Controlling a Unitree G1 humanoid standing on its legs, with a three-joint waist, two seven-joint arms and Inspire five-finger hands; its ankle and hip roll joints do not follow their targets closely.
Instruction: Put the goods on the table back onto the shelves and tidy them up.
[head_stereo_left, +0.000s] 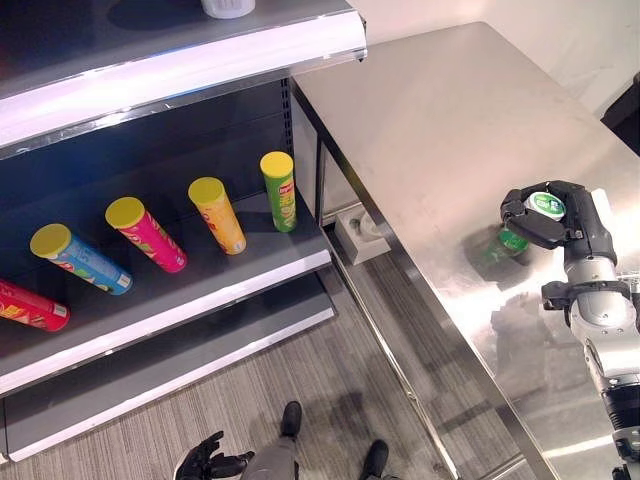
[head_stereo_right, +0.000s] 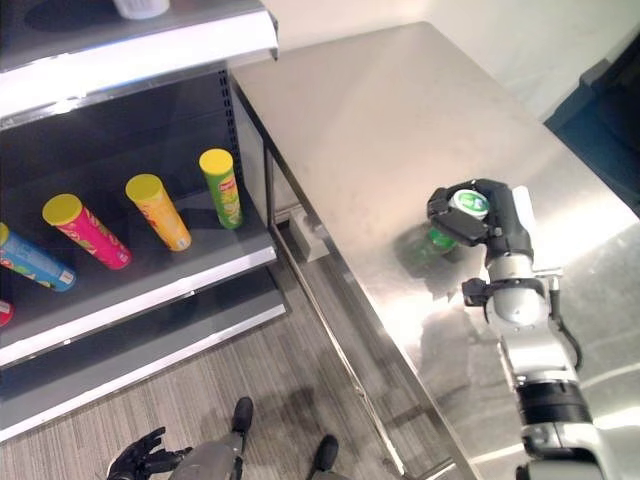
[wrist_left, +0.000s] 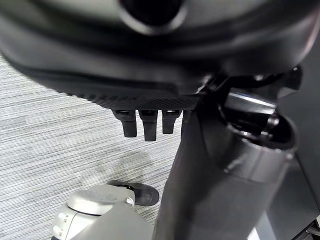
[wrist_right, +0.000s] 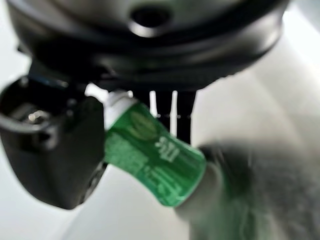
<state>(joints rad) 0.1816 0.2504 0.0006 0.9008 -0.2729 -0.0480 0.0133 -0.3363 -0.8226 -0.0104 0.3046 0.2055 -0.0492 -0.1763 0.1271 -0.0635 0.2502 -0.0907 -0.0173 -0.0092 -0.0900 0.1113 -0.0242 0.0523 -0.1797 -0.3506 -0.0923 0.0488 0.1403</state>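
Left hand (head_stereo_left: 205, 462): low by the floor, fingers loosely spread, idle. Right hand (head_stereo_left: 555, 218): curled round a green can (wrist_right: 152, 157) above the steel table (head_stereo_left: 450, 120). Probably light, rigid, slick; grip just under the lid.

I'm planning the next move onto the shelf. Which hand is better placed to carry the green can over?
The right hand: its fingers are already curled round the green can above the steel table. The left hand hangs low by the floor, holding nothing.
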